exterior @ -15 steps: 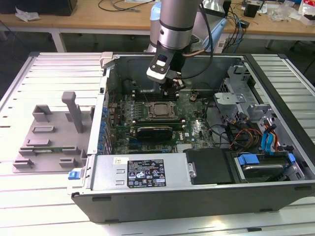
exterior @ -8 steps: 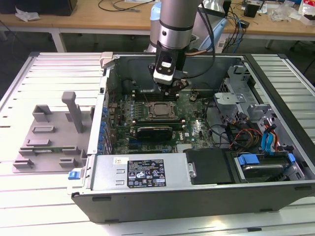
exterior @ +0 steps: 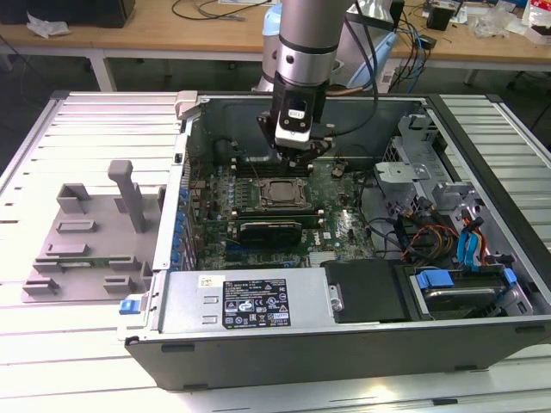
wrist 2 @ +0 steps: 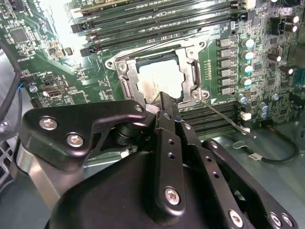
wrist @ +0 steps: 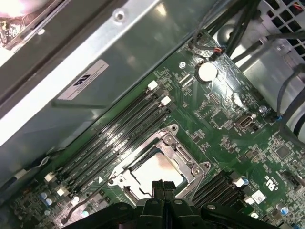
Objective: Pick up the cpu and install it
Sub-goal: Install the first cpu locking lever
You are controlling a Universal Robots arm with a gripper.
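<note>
Pincer [wrist: 157, 185] tips together and empty, close over the cpu [wrist: 156, 168] in the motherboard socket [wrist: 188, 157]

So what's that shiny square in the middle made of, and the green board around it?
The cpu looks like metal with a smooth silver-grey top: it glares pale under the light. The green board looks like a stiff, glossy laminate, maybe fibreglass, judging by its lacquered sheen and the tiny parts soldered onto it.

No print readable, black label [exterior: 256, 304] on power supply [exterior: 312, 291], white sticker [wrist: 86, 78] on chassis wall [wrist: 143, 52]
</note>
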